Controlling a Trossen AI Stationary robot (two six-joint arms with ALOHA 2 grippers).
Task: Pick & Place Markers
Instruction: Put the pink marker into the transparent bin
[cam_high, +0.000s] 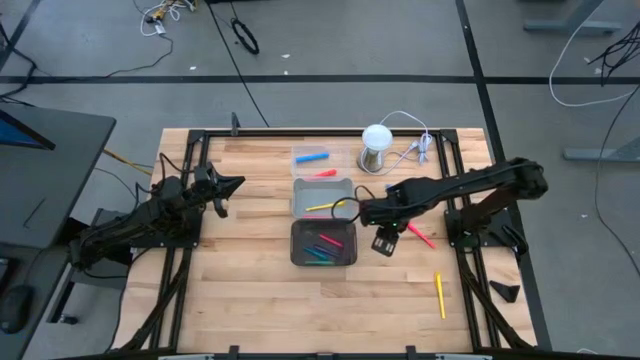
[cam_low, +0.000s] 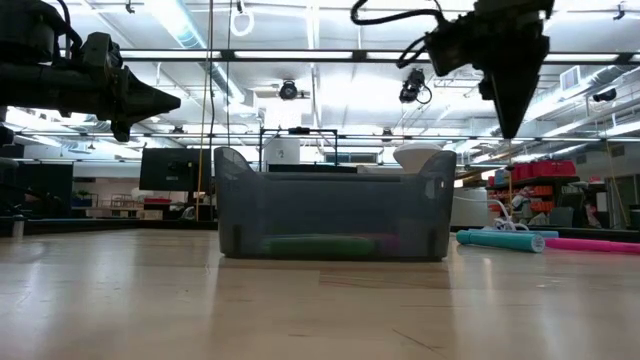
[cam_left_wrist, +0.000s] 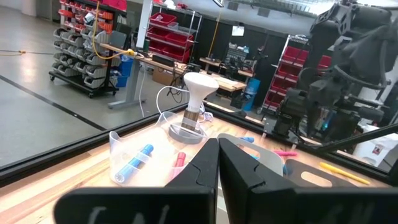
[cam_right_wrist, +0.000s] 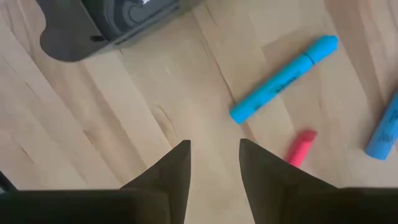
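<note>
Several markers (cam_high: 322, 248) lie in the near tray (cam_high: 295, 255); more wait on the counter (cam_high: 250, 290). Right tool (cam_high: 383, 243) hovers released, empty; left tool (cam_high: 232, 186) clenched, idle.

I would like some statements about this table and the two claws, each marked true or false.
1. The right claw holds a marker. False: it is open and empty, above bare wood.
2. The left claw is shut. True.
3. A yellow marker lies on the table outside the trays. True.
4. The tray nearer the front is empty. False: it holds markers.
5. The white-domed cylinder stands upright. True.
</note>
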